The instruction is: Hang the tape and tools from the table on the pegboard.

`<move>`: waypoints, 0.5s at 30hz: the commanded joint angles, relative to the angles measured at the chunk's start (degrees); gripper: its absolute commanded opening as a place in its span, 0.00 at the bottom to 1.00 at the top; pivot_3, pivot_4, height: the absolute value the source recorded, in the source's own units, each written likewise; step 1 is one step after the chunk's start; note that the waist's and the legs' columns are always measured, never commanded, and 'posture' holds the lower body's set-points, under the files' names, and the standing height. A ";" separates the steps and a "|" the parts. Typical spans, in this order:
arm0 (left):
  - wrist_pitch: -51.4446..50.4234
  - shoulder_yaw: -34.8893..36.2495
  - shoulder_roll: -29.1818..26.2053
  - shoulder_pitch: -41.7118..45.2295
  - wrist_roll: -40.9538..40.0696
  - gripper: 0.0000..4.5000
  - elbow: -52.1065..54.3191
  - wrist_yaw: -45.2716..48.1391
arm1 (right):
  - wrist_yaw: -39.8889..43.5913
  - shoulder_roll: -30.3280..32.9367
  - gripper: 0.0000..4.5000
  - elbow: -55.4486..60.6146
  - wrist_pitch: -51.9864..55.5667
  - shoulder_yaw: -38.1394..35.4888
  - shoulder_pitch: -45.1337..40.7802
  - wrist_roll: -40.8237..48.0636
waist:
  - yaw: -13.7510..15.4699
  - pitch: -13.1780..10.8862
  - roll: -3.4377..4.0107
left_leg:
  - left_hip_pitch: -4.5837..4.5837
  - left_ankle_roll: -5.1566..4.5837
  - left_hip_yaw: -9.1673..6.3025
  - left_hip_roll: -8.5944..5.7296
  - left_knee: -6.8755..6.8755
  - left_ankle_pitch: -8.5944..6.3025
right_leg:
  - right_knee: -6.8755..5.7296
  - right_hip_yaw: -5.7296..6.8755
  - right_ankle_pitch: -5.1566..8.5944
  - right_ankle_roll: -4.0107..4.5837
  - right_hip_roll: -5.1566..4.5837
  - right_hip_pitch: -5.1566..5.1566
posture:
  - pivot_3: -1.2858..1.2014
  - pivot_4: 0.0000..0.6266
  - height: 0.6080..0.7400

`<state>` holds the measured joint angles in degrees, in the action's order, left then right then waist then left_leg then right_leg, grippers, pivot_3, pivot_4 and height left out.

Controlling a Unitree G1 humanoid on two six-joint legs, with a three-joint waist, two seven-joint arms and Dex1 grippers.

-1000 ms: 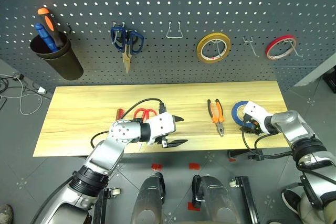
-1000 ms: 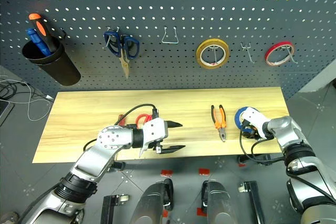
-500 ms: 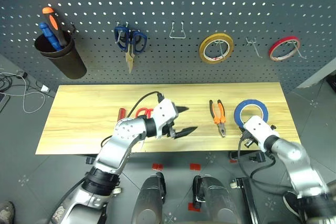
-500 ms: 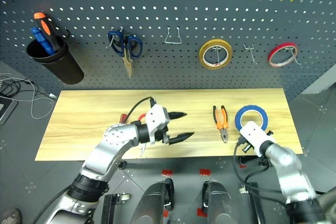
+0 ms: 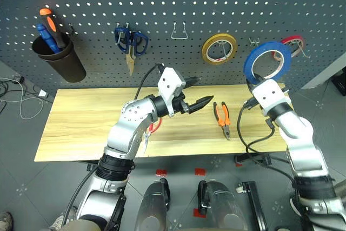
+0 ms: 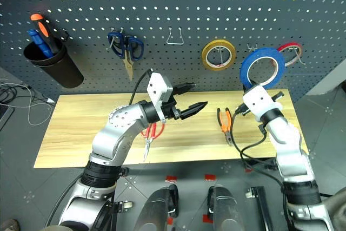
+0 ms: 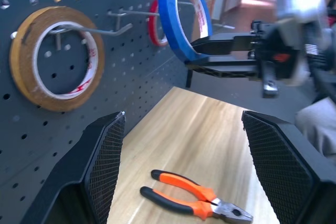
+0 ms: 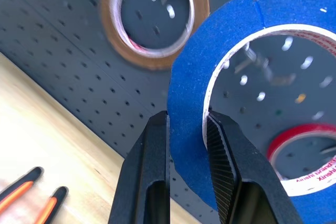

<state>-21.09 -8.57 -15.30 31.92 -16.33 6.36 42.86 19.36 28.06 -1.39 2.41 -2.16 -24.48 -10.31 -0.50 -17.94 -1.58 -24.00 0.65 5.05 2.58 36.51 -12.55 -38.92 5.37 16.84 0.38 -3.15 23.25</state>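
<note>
Partly hidden — red roll (image 5: pixel 294 40) behind blue tape (image 5: pixel 267 61) in right gripper (image 8: pixel 187 129).

Even, bright light falls from overhead, and the pegboard (image 5: pixel 162 20) bows at the frame's edges from about ten to two o'clock. Glare streaks the table (image 7: pixel 210 140), and the yellow roll (image 8: pixel 155 19) is blurred.

Wood table (image 5: pixel 81 125) — pliers (image 5: pixel 222 117); red scissors (image 6: pixel 150 133)
</note>
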 commanded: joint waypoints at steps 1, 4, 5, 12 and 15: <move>1.04 -0.55 0.18 -0.15 0.44 0.83 1.81 -0.71 | 2.03 0.26 0.15 -5.21 -2.62 -1.52 -4.33 3.88 | 0.01 0.00 0.00 | 0.00 0.00 -0.02 0.00 -0.02 0.00 | 0.00 0.03 0.00 0.01 0.00 0.00 | 0.50 0.44 1.00; 1.20 -0.88 -0.66 -1.51 1.18 0.83 1.86 -0.91 | 2.90 -0.87 0.31 -7.08 -2.01 -2.09 -5.67 6.88 | 0.08 0.01 0.00 | 0.00 0.00 -0.06 0.02 -0.04 0.00 | -0.02 0.10 0.01 0.03 0.00 0.00 | 0.50 0.44 1.00; 0.99 -0.88 -1.07 -2.08 1.28 0.83 2.00 -0.85 | 2.98 -1.28 0.34 -6.42 -1.21 -2.00 -5.14 7.50 | 0.11 0.01 0.00 | 0.00 0.00 -0.05 0.01 -0.04 0.00 | -0.01 0.09 0.01 0.03 0.00 0.00 | 0.50 0.45 1.00; 3.78 -1.09 -10.48 -8.13 4.12 0.83 2.79 4.41 | 1.74 -6.65 0.86 7.39 15.47 0.65 5.62 9.26 | 0.08 0.02 0.03 | 0.02 0.00 -0.06 0.04 -0.05 0.00 | -0.05 0.06 0.01 0.03 -0.02 -0.01 | 0.50 0.47 1.00; 11.75 -2.38 -20.04 -13.05 9.45 0.83 -0.22 9.79 | -1.57 -12.75 1.00 15.60 26.45 2.19 10.02 10.44 | -0.61 0.01 0.07 | 0.10 0.01 -0.03 0.11 -0.13 0.00 | -0.06 0.03 0.02 0.05 0.01 0.01 | 0.50 0.48 1.00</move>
<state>-14.03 -9.95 -33.35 19.96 -9.30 5.75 49.99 19.59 16.39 8.14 24.38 -0.19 -14.54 -0.99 -1.11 -17.93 -1.52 -23.91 0.67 5.02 2.68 36.36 -12.55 -39.00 5.37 16.86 0.45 -3.15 23.29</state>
